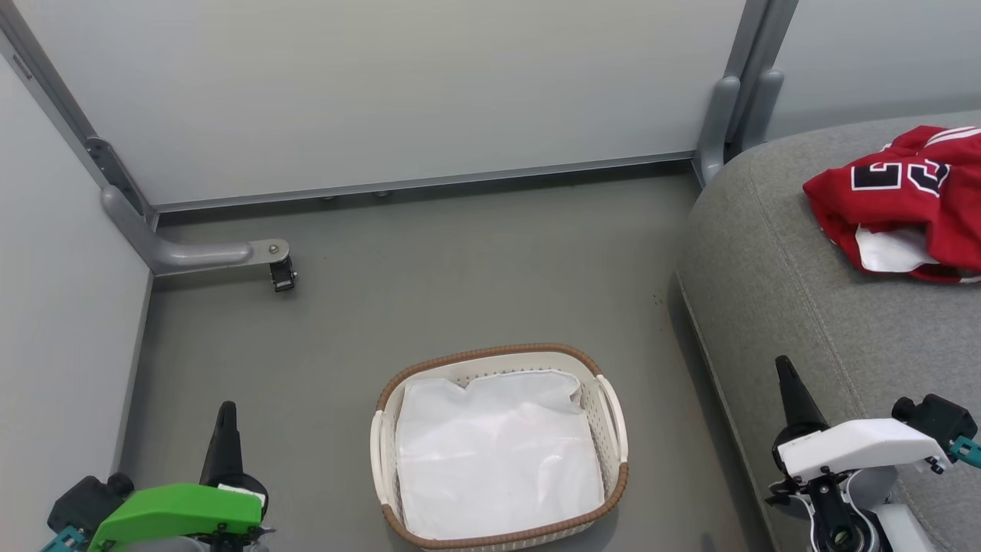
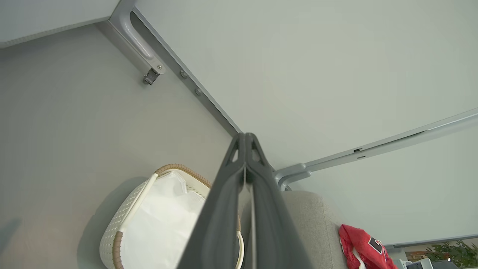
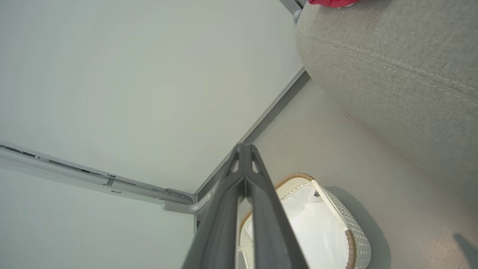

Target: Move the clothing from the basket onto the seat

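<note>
Red clothing [image 1: 904,203] lay crumpled on the seat [image 1: 782,307], right of and beyond the basket [image 1: 490,354], which held just its white liner sheet [image 1: 498,452]; the job looked finished. Both pairs of jaws were clenched on nothing, one to each side of the basket. It stood on a grey floor [image 1: 460,268], pale wall panels [image 1: 421,92] beyond it.

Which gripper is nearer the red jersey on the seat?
Right. The right gripper, shut, sits by the near edge of the seat, on the same side as the jersey. The left gripper, also shut, is over the floor left of the basket, farther away.
</note>
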You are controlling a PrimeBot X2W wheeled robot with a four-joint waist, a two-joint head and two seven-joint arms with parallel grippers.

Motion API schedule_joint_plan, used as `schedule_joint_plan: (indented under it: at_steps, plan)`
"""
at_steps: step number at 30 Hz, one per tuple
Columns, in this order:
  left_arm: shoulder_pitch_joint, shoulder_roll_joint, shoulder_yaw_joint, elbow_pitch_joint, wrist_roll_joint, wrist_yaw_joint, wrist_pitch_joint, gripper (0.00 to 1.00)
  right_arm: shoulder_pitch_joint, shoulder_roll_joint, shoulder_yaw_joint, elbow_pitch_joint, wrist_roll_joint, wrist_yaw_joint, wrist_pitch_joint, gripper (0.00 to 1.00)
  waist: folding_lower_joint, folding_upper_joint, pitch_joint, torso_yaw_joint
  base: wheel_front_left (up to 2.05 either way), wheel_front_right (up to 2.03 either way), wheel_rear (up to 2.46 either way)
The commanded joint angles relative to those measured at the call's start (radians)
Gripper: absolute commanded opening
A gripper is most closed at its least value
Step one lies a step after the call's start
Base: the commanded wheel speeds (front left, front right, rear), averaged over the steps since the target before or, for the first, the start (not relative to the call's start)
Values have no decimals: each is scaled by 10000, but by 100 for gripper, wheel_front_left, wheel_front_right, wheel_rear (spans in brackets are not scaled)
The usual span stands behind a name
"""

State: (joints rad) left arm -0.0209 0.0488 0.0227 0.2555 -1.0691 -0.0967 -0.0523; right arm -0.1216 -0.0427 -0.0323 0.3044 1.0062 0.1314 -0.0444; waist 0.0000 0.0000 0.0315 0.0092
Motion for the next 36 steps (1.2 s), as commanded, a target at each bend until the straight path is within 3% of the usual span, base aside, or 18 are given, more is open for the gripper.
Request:
schedule_joint_plan:
  at_steps: [1,36]
  plan:
    - [-276,89,71,-128,-300,-57,81,0,7,-62,-74,-159,306,-6,77,0,0,0,-5,-2,0,0,0]
    - [-665,89,546,-126,-3285,-237,973,0,104,-86,-516,-432,3617,-6,957,0,0,0,-144,-47,0,0,0]
